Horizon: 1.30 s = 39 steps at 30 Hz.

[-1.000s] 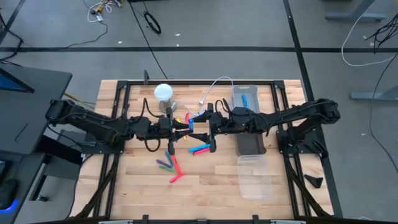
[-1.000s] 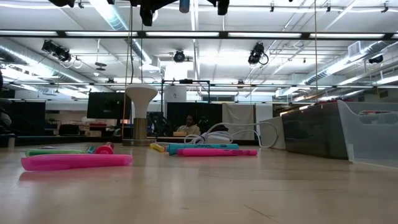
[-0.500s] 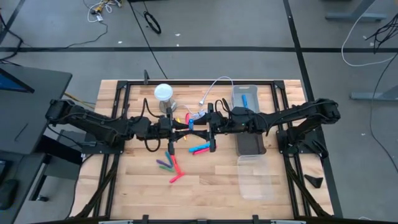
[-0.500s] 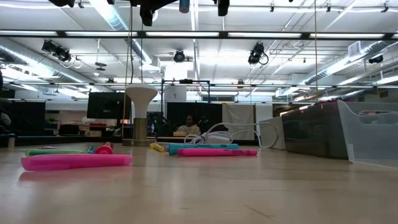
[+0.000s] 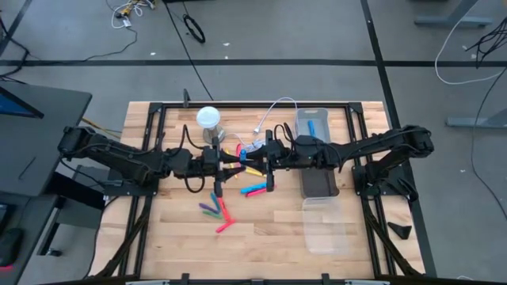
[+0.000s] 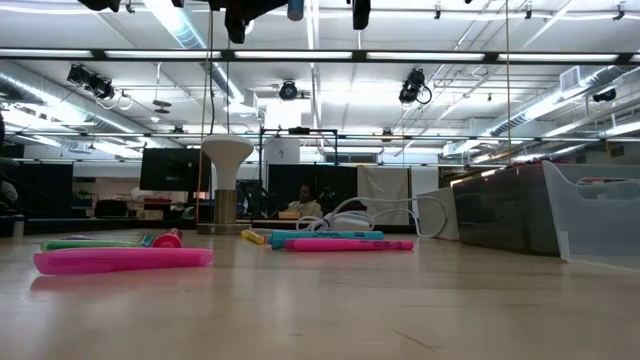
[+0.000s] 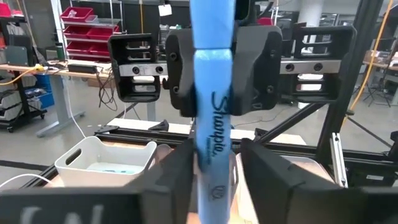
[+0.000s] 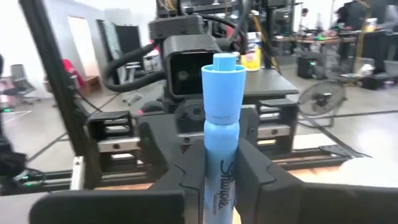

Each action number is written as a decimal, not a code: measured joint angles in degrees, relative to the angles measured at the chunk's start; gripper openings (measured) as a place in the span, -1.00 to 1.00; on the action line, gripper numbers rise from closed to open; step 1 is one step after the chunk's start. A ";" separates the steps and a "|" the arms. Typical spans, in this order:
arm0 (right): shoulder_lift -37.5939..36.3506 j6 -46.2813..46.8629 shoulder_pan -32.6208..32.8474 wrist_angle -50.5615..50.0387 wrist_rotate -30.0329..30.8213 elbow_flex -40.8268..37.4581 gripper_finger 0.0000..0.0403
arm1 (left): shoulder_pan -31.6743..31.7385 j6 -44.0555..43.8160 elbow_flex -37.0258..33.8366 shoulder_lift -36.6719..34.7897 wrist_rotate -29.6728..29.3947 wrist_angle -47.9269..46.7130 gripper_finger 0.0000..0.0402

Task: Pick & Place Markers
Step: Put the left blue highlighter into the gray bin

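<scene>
Above the table's middle my two grippers face each other, fingers level, with a blue marker (image 5: 243, 157) upright between them, cap up. My right gripper (image 8: 221, 186) is shut on it. My left gripper (image 7: 214, 180) is open, its fingers on either side of the marker's barrel (image 7: 211, 143) with narrow gaps. In the low view only the marker's lower end (image 6: 296, 10) shows, high over the table. More markers lie flat on the wood: pink and blue (image 5: 253, 190), purple, green and red (image 5: 212, 209), red (image 5: 225, 226), yellow (image 5: 252, 169). My right gripper pinches the blue marker's barrel (image 8: 221, 165), below the cap, between its two fingers. The fingers come level from the table's right side and lie across the marker. The marker stands upright, lifted clear of the table.
A white lamp (image 5: 207, 118) and a white cable (image 5: 273, 107) are at the far side. A clear bin with a blue marker in it (image 5: 313, 125), a dark bin (image 5: 319, 184) and another clear bin (image 5: 325, 226) stand along the right. Bare wood lies along the near edge.
</scene>
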 joint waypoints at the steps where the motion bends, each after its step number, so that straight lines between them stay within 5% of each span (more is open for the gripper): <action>1: -0.23 -0.12 0.02 -0.77 0.88 0.00 -0.77 | 0.00 0.00 0.00 0.00 0.00 -0.09 -0.21; 7: -1.23 0.40 0.00 -6.63 4.13 0.02 -0.77 | 0.00 -0.06 0.00 -0.02 -0.24 -2.08 0.00; 18: -2.09 0.81 0.22 -10.24 10.93 -1.81 -0.77 | -0.02 -0.43 -0.02 -0.07 -1.60 -3.43 0.03; 28: -17.99 3.45 1.21 -0.70 10.94 -20.11 -0.77 | 0.21 -0.42 -0.02 -0.07 -1.57 -4.23 0.04; 39: -29.46 7.75 7.16 -10.57 34.14 -27.53 -0.77 | 0.96 -0.50 -0.02 -0.07 -1.60 -3.87 0.04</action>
